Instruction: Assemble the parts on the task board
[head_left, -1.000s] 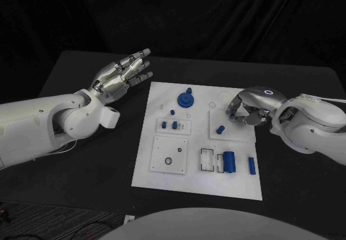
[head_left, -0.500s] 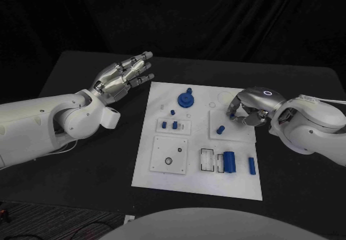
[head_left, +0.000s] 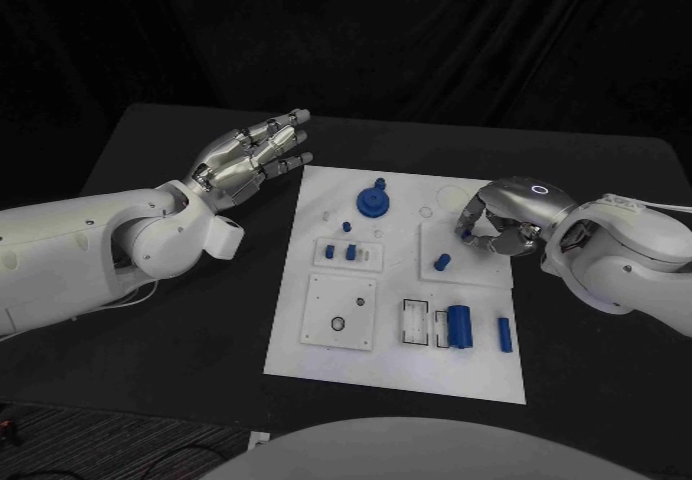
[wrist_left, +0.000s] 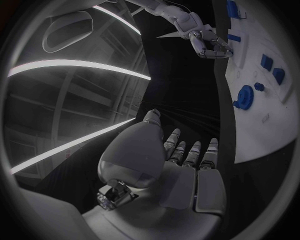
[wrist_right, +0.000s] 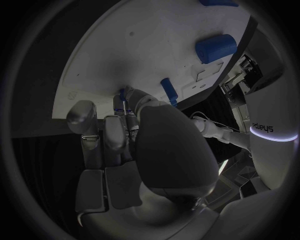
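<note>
While the assembly is plainly unfinished, stock stands thus.

Task board (head_left: 397, 350): white plate, centre of the frame, on the black desk (head_left: 159, 380).

Parts on it: blue round part with a knob (head_left: 374, 201), upper middle of the board; two small blue pegs (head_left: 339, 250) in a raised plate, left of centre; short blue peg (head_left: 443, 263), right of centre; blue cylinder (head_left: 460, 325) and slim blue bar (head_left: 505, 335), lower right; square plate with a dark ring (head_left: 336, 323), lower left.

Left hand (head_left: 253, 155): upper left of the frame, off the board's upper-left corner, fingers spread and grasping nothing.

Right hand (head_left: 498, 225): right of centre, over the board's upper-right area, fingers curled inward and down. The right wrist view shows a small blue part (wrist_right: 123, 93) at the fingertips (wrist_right: 128, 97); whether it is pinched or merely touched, I cannot tell.

Step in hand, as judged: picking up or seating that small part. To do it well, the pinch should be confirmed firm before any lift, the part kept upright over its seat and lowered straight, steering wide of the short blue peg nearby. The left hand might steady the board's edge.
</note>
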